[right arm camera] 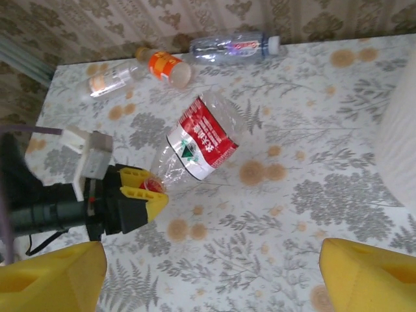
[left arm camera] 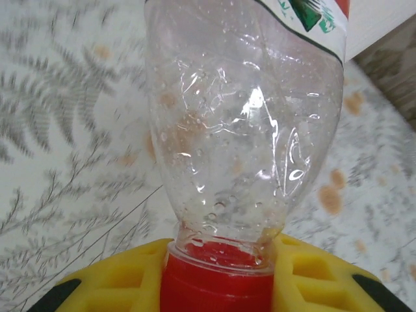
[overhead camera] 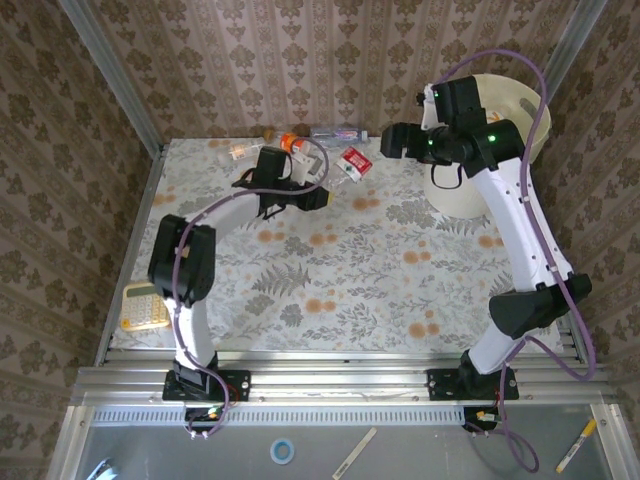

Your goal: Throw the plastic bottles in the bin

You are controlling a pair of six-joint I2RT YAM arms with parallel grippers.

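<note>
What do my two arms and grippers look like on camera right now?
The left arm and right arm have white links, black joints and a purple cable each. Green lights glow on the right one. The left gripper and right gripper have chunky yellow fingers.

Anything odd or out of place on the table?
A yellow calculator sits at the table's near-left edge, unrelated to the bottles. The red-labelled bottle held at its cap end by the left gripper is dented. No spill visible.
</note>
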